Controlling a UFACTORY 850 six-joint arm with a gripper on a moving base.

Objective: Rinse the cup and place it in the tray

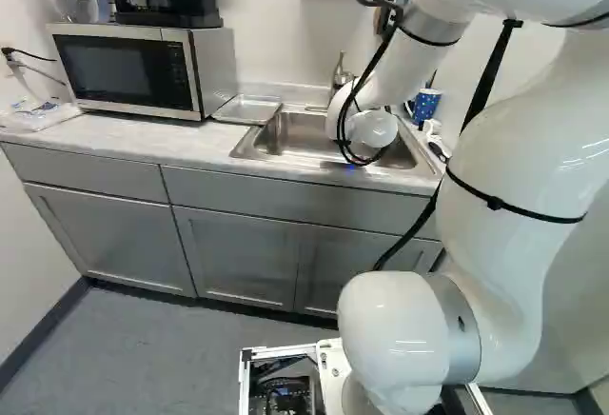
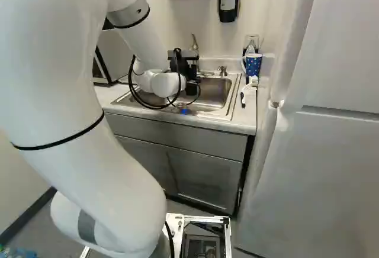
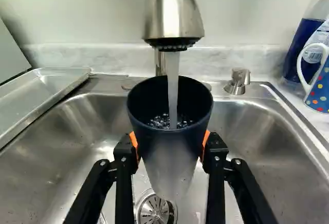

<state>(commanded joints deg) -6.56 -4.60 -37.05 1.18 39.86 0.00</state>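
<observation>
The gripper [image 3: 170, 146] was clamped on the dark cup [image 3: 170, 154], an orange pad pressed to either side of its wall. The cup was over the middle of the sink [image 3: 252, 131], mouth up, with water [image 3: 173, 90] from the faucet [image 3: 175, 13] running straight into it. The step in hand looked to be the rinse.

To do it well, the arm needed to keep the rim clear of the faucet, let the stream wash the inside, then lower the cup a little and draw it out of the flow before tipping it out low over the sink. A smooth, tapered wall, wet and heavier with water, could slip between the pads, so a steady grip and a slow turn of the wrist seemed wise. Only a drained cup should go to the metal tray [image 3: 51, 85] at the sink's left edge.

Inside the cup, bubbling water stood below the rim; its exact depth could not be told. Off the sink's back right corner stood a dotted blue mug [image 3: 318, 88], contents hidden, and a clear bottle [image 3: 308, 34] that seemed to hold blue liquid.
</observation>
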